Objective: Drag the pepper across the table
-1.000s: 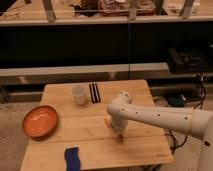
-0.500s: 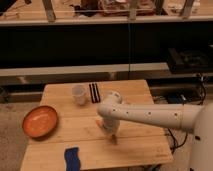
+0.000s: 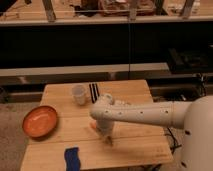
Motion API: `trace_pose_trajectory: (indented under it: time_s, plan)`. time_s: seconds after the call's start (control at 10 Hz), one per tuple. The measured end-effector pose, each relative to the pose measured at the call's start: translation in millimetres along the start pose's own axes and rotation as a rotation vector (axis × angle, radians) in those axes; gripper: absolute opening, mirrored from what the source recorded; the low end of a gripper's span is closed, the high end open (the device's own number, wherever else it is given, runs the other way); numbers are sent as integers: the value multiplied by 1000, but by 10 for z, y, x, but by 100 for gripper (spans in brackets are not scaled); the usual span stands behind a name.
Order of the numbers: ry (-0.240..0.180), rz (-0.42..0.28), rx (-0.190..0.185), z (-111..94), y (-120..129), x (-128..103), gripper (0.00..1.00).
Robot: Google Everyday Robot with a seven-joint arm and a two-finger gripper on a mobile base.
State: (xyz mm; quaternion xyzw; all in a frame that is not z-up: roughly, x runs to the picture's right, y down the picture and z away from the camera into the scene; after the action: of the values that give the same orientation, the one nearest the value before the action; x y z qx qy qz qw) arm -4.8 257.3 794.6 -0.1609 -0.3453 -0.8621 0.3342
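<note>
The pepper (image 3: 93, 125) shows as a small orange patch on the wooden table (image 3: 130, 145), mostly hidden behind my arm's wrist. My gripper (image 3: 107, 140) points down at the table just right of and in front of the pepper, at the end of the white arm (image 3: 145, 113) that reaches in from the right. Whether it touches the pepper is hidden.
An orange bowl (image 3: 40, 120) sits at the table's left edge. A white cup (image 3: 79, 94) and a black object (image 3: 93, 92) stand at the back. A blue object (image 3: 72, 157) lies near the front edge. Dark shelving runs behind the table.
The arm and gripper have moved left across the table, and the orange pepper has moved left with them.
</note>
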Motion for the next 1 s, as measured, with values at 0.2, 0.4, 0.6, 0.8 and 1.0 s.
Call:
trace_pose_trajectory:
  time_s: [0.2,0.4,0.6,0.8,1.0]
  plan:
    - [-12,-24,-3,37,-103,86,0]
    - [-17,-38,-4,42,-154,126,0]
    - [-13,-51,1,9,-201,177,0]
    - [-6,-62,9,-46,-221,207,0]
    - [-4,-78,10,-72,-262,248,0]
